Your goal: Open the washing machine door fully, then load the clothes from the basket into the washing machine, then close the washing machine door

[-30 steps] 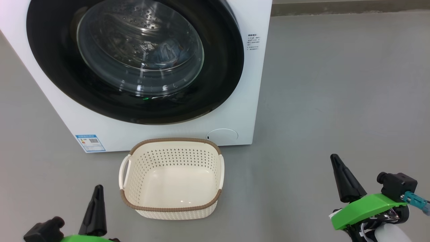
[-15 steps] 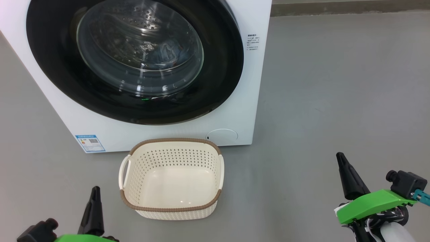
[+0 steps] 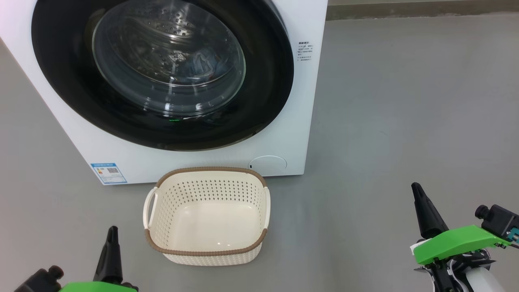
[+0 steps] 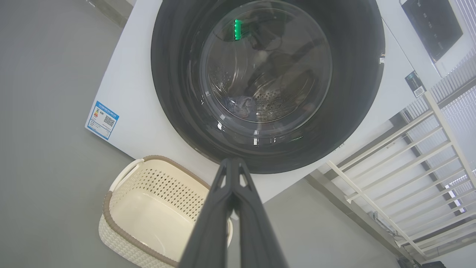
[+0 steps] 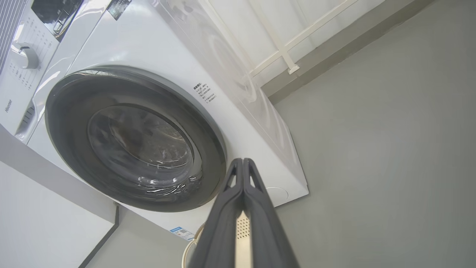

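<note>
The white washing machine point(image 3: 284, 134) stands ahead with its black-rimmed round door point(image 3: 267, 101) shut flat against the front. Behind the glass bowl, blue clothes point(image 3: 200, 61) lie in the steel drum, also seen as clothes point(image 4: 240, 105) in the left wrist view. The cream basket point(image 3: 259, 243) with a brown rim sits on the floor before the machine, with nothing inside. My left gripper point(image 3: 111, 235) is shut, low at the basket's left. Off to the far right my right gripper point(image 3: 417, 190) is shut too, holding nothing. Door point(image 5: 212, 149) and basket point(image 4: 111, 230) show in the wrist views.
Grey floor point(image 3: 405, 101) spreads wide to the right of the machine. A blue sticker point(image 3: 108, 172) marks its lower left corner and a round filter cover point(image 3: 267, 163) its lower right. A white railing point(image 4: 427, 149) and a wall base point(image 3: 421, 8) run behind.
Both grippers have barely moved in the head view, the right one drifting slightly right. Door, basket and clothes are unchanged.
</note>
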`<state>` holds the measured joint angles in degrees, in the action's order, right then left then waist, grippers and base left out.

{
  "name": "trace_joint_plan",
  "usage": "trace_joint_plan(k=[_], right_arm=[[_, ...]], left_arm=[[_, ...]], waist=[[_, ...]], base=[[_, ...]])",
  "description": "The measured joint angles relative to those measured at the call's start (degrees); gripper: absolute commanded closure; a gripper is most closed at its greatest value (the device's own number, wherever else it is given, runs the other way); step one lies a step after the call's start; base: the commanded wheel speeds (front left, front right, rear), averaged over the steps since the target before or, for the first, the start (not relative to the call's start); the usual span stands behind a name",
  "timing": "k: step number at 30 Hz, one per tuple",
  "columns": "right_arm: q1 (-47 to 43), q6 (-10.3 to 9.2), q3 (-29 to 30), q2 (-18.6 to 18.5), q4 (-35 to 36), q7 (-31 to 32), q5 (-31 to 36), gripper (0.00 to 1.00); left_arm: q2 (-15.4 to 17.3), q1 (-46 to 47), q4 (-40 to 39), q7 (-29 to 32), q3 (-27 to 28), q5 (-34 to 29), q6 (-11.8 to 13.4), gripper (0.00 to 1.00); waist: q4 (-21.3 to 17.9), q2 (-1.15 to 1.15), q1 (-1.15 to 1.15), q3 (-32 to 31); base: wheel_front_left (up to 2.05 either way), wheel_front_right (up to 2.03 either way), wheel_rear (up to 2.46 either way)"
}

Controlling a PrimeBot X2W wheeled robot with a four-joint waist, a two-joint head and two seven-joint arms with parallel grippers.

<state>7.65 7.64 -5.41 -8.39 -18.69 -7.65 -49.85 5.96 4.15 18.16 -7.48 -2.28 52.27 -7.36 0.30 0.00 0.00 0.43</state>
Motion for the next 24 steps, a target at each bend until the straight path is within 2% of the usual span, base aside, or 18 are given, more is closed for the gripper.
trace_joint_plan(k=[24], right_arm=[[-0.27, 0.00, 3.68, 1.63, 0.88, 4.06, -11.99, 1.00]], left_arm=[[-1.23, 0.02, -0.68, 4.04, 1.99, 11.26, 0.00, 1.00]], waist=[[-0.09, 0.00, 0.00, -0.07]], base=[[0.00, 0.00, 0.00]])
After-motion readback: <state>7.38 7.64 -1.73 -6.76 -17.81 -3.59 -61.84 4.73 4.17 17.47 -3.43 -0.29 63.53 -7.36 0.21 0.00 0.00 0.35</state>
